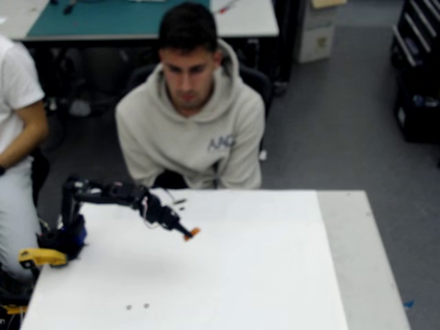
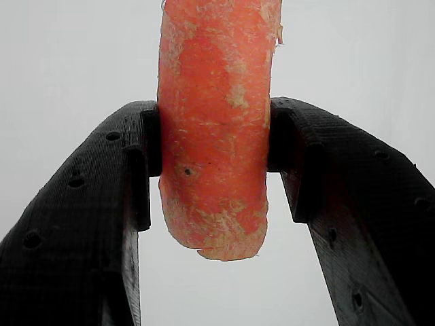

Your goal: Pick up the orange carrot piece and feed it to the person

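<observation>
A white table (image 1: 275,275) fills the lower half of the overhead view, with a grey strip along its right edge and grey floor beyond it on the right side of the frame. Behind the table, at upper centre, the person (image 1: 190,130) sits in a light hoodie, head bent toward the tabletop. At the upper left stands another table with a teal mat (image 1: 103,17), and dark shelving (image 1: 418,69) occupies the upper right corner. A second person in a white t-shirt (image 1: 17,124) sits at the left edge of the frame. The black arm (image 1: 103,194) rises from its base near the table's left edge, beside a yellow part (image 1: 41,257), and reaches right toward the middle of the table. Two small dark specks (image 1: 137,306) lie on the table near the bottom left; what they are is too blurred to tell. The gripper (image 1: 187,234) is clamped on the orange carrot piece (image 1: 192,233), which appears to be well above the tabletop, in front of the person. In the wrist view the two black fingers (image 2: 129,176) press the carrot piece's sides, its rough lower end hanging below them against plain white.
</observation>
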Controlling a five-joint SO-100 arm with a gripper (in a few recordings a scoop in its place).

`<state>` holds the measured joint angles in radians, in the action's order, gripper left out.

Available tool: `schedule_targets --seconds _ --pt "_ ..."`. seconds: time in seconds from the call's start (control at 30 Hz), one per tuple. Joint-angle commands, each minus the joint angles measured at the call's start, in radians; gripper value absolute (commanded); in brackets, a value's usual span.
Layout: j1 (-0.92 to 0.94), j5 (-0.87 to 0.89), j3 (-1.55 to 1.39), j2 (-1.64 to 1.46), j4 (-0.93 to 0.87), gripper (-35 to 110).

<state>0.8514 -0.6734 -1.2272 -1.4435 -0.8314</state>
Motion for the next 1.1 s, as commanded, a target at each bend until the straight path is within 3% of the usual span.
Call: schedule_targets --seconds 0.0,0.3,0.73,1.07 --pt "-0.072 -0.012 0.156 -0.071 0.006 -3" --pt "-0.230 -0.071 0.561 0.156 -0.006 -3" --pt "-0.440 -0.551 1.212 0.535 0.006 -3" --pt "-0.614 -0.810 1.551 0.726 0.020 -3"
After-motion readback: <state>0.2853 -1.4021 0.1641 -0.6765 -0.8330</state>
